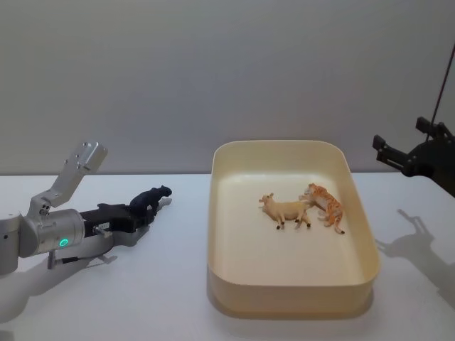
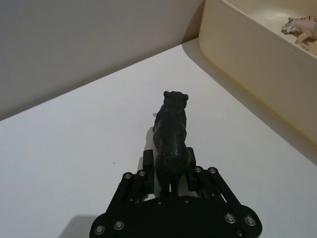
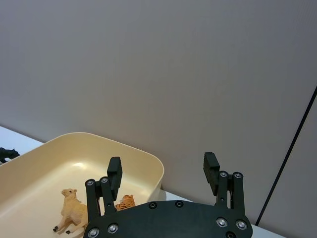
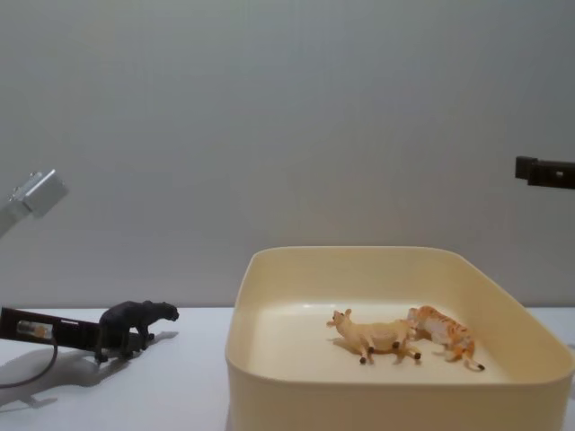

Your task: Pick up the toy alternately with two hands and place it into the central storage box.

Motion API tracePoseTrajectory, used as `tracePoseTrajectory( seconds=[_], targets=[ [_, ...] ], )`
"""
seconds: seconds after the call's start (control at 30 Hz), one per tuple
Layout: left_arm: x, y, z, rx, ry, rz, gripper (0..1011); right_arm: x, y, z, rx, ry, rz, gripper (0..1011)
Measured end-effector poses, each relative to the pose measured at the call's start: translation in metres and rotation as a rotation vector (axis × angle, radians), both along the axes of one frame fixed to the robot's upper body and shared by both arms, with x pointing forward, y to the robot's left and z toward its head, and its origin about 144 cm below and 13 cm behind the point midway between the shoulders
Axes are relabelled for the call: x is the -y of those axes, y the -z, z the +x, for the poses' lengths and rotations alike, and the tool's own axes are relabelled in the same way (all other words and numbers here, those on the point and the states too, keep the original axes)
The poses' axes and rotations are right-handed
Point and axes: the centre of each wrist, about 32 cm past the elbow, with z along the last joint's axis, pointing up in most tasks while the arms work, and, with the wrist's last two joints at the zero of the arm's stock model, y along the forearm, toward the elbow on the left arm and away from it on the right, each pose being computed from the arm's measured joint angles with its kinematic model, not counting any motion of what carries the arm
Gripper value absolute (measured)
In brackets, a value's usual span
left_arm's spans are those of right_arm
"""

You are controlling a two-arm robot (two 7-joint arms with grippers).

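At the lower left of the head view, the left tool [image 1: 140,213] is closing around the rear of a black toy panther [image 1: 152,198], which stands on the white bench [image 1: 106,298] with its feet down, left of the box. The cream storage box [image 1: 220,213] sits in the middle of the frame; a tan toy animal [image 1: 286,209] and an orange toy tiger [image 1: 325,204] lie inside, touching each other. At the right edge, the right tool [image 3: 163,173] hangs released, raised above the bench.

Lab test bench — bare white table [image 1: 142,298], grey wall [image 1: 213,71].
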Motion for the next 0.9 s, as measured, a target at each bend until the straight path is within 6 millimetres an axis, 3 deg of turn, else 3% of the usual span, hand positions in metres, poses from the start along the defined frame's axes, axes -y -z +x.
tracePoseTrajectory(
  seconds=[0.23,0.63,0.9],
  targets=[
    [0.0,0.0,0.0,0.001,-0.001,0.002,211,0.0,0.0,0.0,0.0,0.0,0.0,1001],
    [-0.002,-0.008,-0.006,0.064,0.012,-0.009,187,0.0,0.0,0.0,0.0,0.0,0.0,1001],
    [-0.004,-0.026,-0.013,0.133,0.055,-0.019,187,0.0,0.0,0.0,0.0,0.0,0.0,1001]
  ],
)
